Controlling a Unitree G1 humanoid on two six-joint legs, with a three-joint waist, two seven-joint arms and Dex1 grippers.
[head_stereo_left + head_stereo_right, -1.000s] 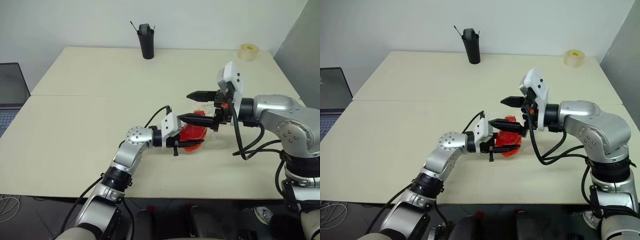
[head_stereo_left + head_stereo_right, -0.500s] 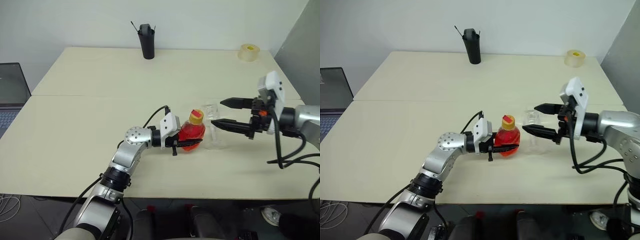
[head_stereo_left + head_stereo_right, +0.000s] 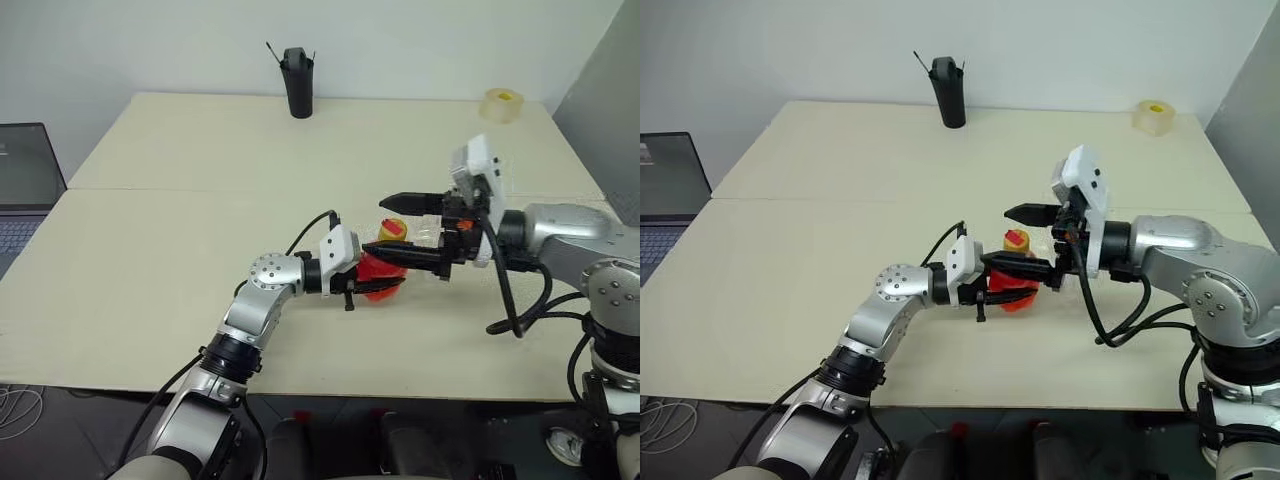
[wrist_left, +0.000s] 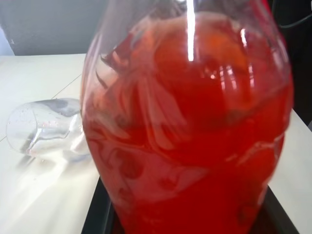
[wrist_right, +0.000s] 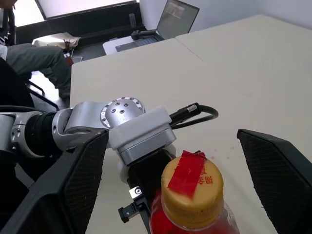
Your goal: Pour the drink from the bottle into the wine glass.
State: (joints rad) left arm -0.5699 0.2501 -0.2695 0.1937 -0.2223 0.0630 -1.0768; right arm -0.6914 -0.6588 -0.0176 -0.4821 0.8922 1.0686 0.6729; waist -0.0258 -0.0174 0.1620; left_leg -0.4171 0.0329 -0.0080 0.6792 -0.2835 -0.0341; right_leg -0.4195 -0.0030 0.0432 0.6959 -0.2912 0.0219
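The bottle, squat, clear and full of the red drink, stands upright on the table with a yellow cap bearing a red sticker. My left gripper is shut on the bottle's body from the left. My right gripper reaches in from the right, open wide, with one finger on each side of the cap and not touching it. The wine glass lies on its side just right of the bottle, mostly hidden behind my right gripper in the head views.
A tall black cup with sticks stands at the table's far edge. A tape roll sits at the far right corner. A laptop lies left of the table. A seated person shows beyond the table.
My right gripper, drawn back to the right half a second ago, has swung left again and now straddles the bottle's cap. The left gripper and bottle have not moved.
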